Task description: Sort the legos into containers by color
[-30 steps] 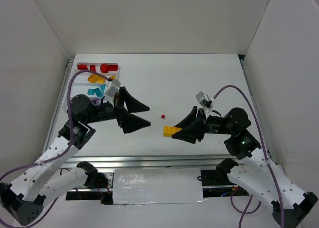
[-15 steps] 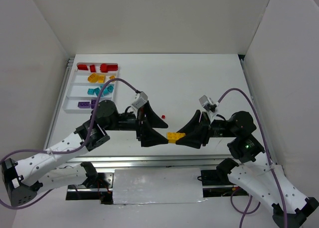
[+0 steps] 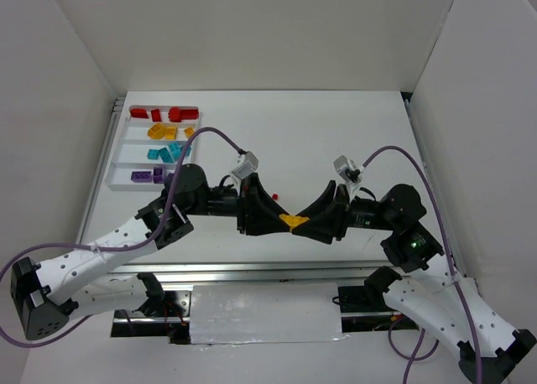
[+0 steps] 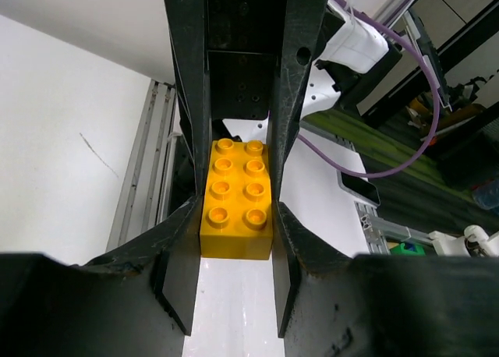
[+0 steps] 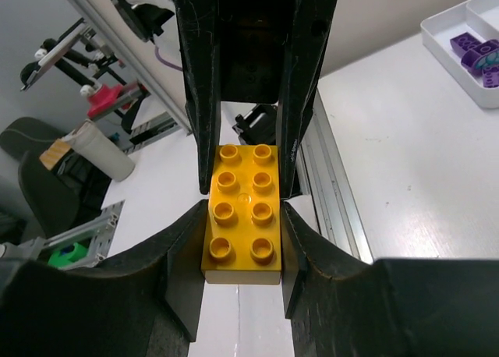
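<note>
I see white table top (image 3: 352,132), white enclosure walls (image 3: 252,32), aluminium rail along near edge (image 3: 252,272), shiny sheet just below it (image 3: 264,313)

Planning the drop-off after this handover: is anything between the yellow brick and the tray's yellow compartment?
Only a small red brick lies on the table near that line; the yellow brick, held by left claw and right claw, should pass above it. Nothing else shows before the yellow compartment.
</note>
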You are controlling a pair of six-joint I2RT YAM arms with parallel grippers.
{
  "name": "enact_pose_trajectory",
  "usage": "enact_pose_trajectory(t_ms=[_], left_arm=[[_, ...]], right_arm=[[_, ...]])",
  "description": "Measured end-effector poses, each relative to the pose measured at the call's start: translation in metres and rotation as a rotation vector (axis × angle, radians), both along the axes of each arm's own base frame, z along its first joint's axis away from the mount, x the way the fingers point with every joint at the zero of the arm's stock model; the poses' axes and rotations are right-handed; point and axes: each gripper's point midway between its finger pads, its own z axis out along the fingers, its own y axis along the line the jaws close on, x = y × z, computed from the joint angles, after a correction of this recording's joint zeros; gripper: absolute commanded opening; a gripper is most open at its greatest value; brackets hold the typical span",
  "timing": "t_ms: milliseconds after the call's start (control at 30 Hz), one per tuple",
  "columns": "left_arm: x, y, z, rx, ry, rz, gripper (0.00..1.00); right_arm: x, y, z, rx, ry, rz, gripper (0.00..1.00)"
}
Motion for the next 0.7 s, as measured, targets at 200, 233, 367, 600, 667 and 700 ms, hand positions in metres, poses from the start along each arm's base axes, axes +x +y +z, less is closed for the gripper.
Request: enact_pose_trajectory(t_ms=[200,233,367,600,667,700], left_arm=[[0.024,0.002,0.0,0.047,0.01,0.144,0.0],[0.038,0.006,0.0,0.073,0.024,0.217,0.0],[0.139,0.071,0.014,0.161,0.097,0.717,0.0],[0.27,0.301,-0.014,0.272,0.354,1.696,0.0],[0.292,0.349,-0.036,0.32,0.45,1.842,0.0],[0.304,0.365,-0.044,0.328,0.488,1.886,0.0]], right_arm=[[0.028,-0.002,0.002,0.015,0.037,-0.166,1.0],[0.041,-0.004,-0.001,0.012,0.062,-0.241,1.0],[0.092,-0.026,-0.027,-0.037,0.198,-0.575,1.0],[0.125,-0.06,-0.071,-0.112,0.335,-0.867,1.0],[0.126,-0.062,-0.077,-0.127,0.348,-0.882,1.0],[0.126,-0.062,-0.078,-0.13,0.351,-0.886,0.99]])
